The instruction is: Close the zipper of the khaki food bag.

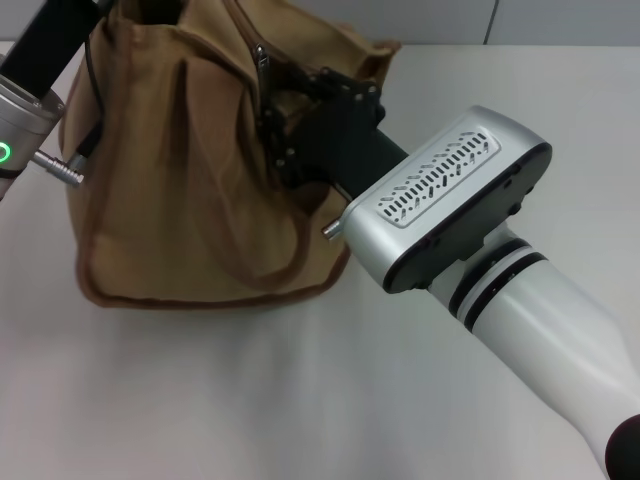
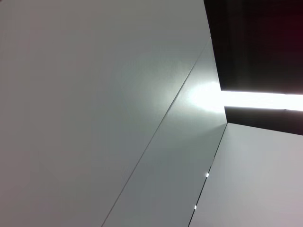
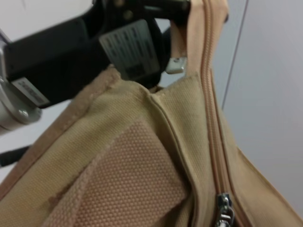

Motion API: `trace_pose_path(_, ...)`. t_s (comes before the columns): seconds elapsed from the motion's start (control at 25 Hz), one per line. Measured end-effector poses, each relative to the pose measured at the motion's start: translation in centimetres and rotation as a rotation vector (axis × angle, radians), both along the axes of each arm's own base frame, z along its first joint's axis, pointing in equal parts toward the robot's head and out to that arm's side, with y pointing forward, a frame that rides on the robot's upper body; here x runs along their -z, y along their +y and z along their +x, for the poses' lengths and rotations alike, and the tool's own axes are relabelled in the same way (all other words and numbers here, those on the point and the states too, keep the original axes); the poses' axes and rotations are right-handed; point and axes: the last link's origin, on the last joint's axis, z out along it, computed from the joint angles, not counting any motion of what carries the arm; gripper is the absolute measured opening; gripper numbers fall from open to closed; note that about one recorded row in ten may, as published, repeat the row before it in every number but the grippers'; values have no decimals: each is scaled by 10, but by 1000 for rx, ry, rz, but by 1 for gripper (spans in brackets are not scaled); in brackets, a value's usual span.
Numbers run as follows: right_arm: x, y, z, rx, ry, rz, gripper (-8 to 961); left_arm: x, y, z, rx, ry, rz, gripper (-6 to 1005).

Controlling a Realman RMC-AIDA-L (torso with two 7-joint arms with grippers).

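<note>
Both grippers at khaki food bag [image 1: 190, 190]: right gripper [image 1: 285, 130] by zipper [image 3: 213, 118] slider [image 3: 224, 210]; left gripper [image 3: 182, 14] clenched on zipper end. Right grip: cannot tell. White label [image 3: 130, 47] unreadable.

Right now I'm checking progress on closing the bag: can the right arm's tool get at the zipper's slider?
Probably yes. The right tool is already at the khaki food bag top, close beside the silver slider, with nothing visible between them.
</note>
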Motion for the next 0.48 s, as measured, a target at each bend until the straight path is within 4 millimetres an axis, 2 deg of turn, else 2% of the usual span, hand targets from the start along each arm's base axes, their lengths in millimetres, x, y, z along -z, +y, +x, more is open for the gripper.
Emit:
trace_pose_path(0.16,-3,1,-7,-7,5,-27,398,-1,0,-1,-5,2,3,78)
trace_pose_path(0.48,-16,16,-2,43,4,-81,397,-1,0,-2,-9,5,6,80)
